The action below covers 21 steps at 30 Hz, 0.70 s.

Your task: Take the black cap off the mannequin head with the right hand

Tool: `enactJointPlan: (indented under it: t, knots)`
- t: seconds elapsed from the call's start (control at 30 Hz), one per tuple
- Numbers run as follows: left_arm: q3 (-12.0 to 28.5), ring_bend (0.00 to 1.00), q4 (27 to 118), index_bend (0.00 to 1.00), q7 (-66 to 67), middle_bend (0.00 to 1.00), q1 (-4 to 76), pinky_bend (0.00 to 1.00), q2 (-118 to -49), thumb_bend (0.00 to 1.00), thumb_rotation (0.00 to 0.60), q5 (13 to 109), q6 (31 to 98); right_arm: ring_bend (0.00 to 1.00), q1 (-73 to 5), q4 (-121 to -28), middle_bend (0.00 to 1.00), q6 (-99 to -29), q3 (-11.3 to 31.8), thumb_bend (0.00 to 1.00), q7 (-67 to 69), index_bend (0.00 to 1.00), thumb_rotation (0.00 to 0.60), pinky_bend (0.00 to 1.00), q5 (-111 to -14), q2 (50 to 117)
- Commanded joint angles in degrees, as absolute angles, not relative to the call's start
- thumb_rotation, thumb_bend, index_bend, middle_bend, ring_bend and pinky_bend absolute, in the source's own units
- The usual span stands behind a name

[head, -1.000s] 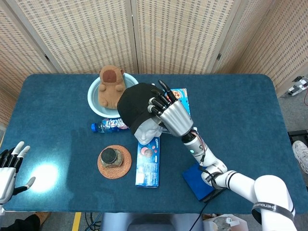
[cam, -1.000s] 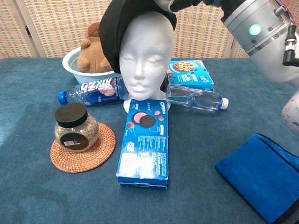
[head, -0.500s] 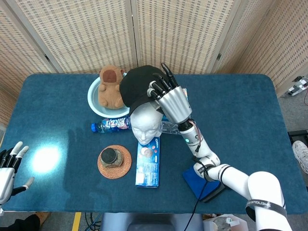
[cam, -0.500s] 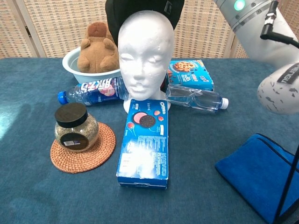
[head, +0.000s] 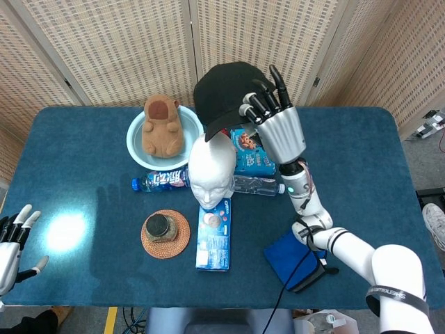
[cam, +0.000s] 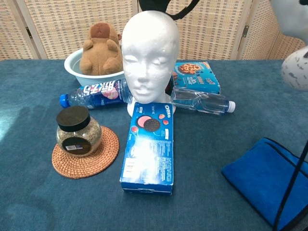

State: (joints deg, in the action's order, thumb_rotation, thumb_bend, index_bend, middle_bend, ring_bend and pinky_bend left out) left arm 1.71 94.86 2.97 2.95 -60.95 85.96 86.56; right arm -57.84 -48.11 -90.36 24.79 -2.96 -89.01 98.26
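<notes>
The white mannequin head stands bare at mid-table. Above and behind it hangs the black cap, gripped by my right hand, clear of the head. In the chest view only the cap's lower edge shows at the top of the frame, and the right hand itself is cut off there. My left hand hangs at the table's near left corner with its fingers spread and nothing in it.
A bowl with a brown plush sits behind the head. Around its base lie a blue-label bottle, a clear bottle, a cookie box and an Oreo box. Jar on woven coaster. Blue cloth at the near right.
My right hand has lifted the black cap up and back off the mannequin head, which now stands bare. The left hand has barely shifted.
</notes>
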Motion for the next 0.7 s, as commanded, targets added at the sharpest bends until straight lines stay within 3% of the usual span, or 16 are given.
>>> enactJointPlan:
  t: [0.03, 0.4, 0.7]
  knots:
    - [1.7, 0.00, 94.8, 0.02, 2.9, 0.00, 3.0, 0.00, -60.9, 0.20, 0.600, 86.0, 86.5, 0.25, -55.1, -50.6, 0.49, -92.1, 23.8, 0.40, -3.8, 0.92, 0.600, 0.00, -88.8, 95.5]
    - [1.5, 0.00, 94.6, 0.02, 2.5, 0.00, 3.4, 0.00, -61.3, 0.20, 0.600, 86.9, 86.2, 0.25, -43.9, -59.4, 0.49, -96.3, 18.1, 0.40, -6.7, 0.92, 0.600, 0.00, -88.9, 87.5]
    - [1.3, 0.00, 94.5, 0.02, 2.4, 0.00, 3.8, 0.00, -61.6, 0.20, 0.600, 87.6, 85.8, 0.25, -36.4, -60.4, 0.49, -97.2, 13.9, 0.40, -5.4, 0.92, 0.600, 0.00, -87.4, 88.0]
